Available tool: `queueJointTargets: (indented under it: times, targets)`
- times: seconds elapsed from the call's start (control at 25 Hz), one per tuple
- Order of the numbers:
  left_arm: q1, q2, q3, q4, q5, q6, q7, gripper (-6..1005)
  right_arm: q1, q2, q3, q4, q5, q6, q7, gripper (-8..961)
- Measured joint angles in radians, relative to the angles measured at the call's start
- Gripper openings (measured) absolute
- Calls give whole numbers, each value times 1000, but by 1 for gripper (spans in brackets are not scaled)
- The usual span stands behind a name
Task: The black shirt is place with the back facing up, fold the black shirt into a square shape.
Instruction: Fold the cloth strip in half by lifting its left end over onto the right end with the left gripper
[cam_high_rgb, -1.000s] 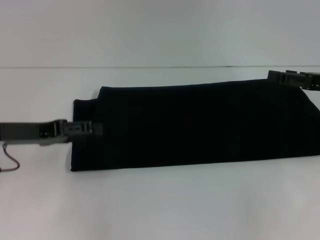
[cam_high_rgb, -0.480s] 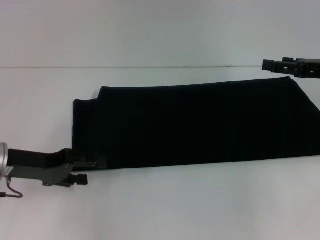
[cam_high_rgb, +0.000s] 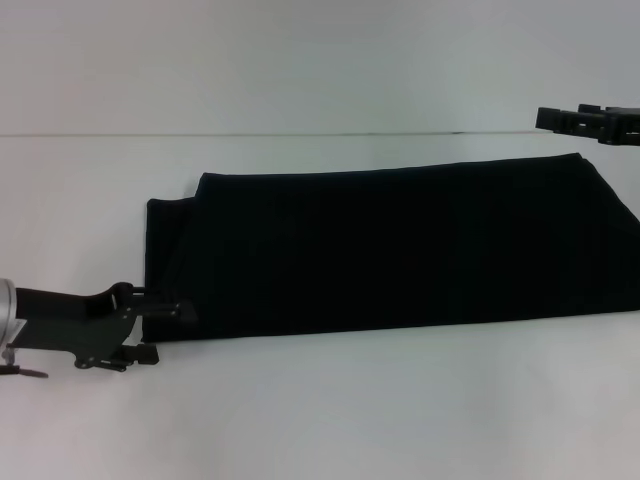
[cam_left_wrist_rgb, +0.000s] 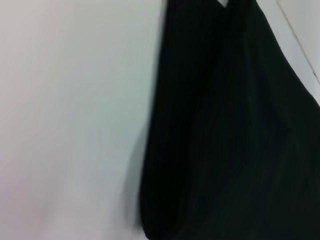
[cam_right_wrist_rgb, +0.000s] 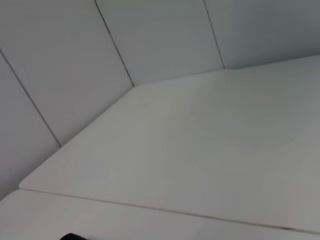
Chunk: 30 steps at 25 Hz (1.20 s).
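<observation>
Black shirt (cam_high_rgb: 390, 250) lies across the table (cam_high_rgb: 320, 420).

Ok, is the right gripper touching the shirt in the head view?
No, the right gripper hangs above and beyond the far right corner of the black shirt, with white table showing between them.

A plain white worktop (cam_high_rgb: 330, 420) fills the head view; its far edge meets another white worktop along a thin dark line; the right wrist view shows grey wall panels (cam_right_wrist_rgb: 150, 40) split by narrow dark seams; the light is soft and even.
</observation>
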Motion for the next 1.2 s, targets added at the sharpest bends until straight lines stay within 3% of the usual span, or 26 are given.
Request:
queueJointTargets:
  times: [1.2]
  targets:
    - [-15, 14, -40, -86, 7, -74, -210, 876, -8, 0, 2, 0, 3, 20, 0, 909]
